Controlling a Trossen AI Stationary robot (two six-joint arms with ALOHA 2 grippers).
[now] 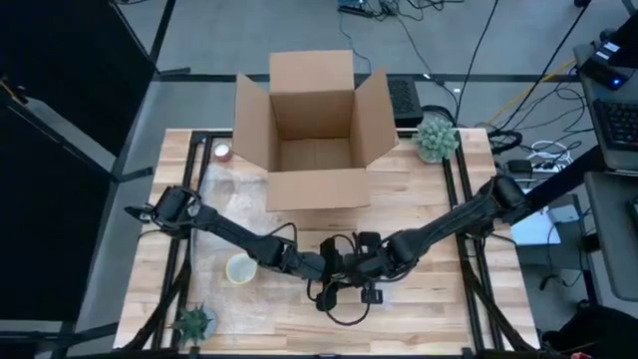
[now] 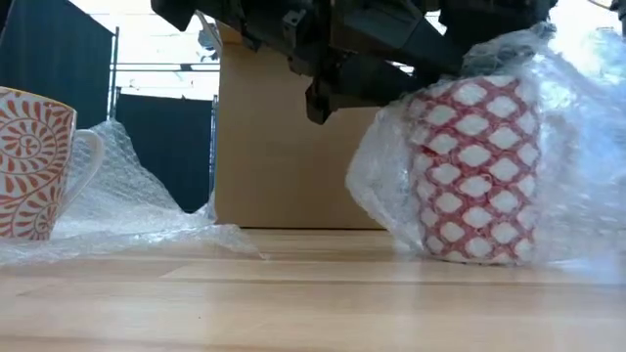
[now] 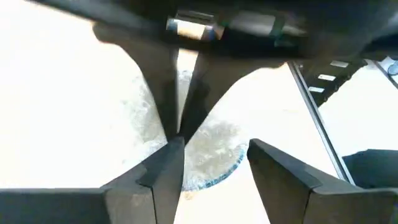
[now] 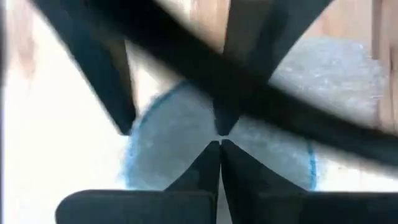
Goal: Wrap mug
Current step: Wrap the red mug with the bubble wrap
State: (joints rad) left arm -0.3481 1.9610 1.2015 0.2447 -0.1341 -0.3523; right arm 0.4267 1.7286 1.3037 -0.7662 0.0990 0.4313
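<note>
Two grippers of mine meet near the table's front middle — the left gripper (image 1: 334, 267) and the right gripper (image 1: 367, 265) both over the red-and-white lattice mug (image 2: 471, 168), which stands upright inside bubble wrap (image 2: 577, 147). My right fingers (image 4: 211, 168) are pressed together, pinching the wrap above the mug; my left fingers (image 3: 280, 171) stand spread. A second, orange-patterned mug (image 2: 29, 161) stands well apart on another sheet of wrap, and the open cardboard box (image 1: 314, 130) sits behind — toward the table's far edge

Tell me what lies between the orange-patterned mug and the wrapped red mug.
Low view: loose bubble wrap, then bare wooden table; the cardboard box stands behind that gap.
</note>
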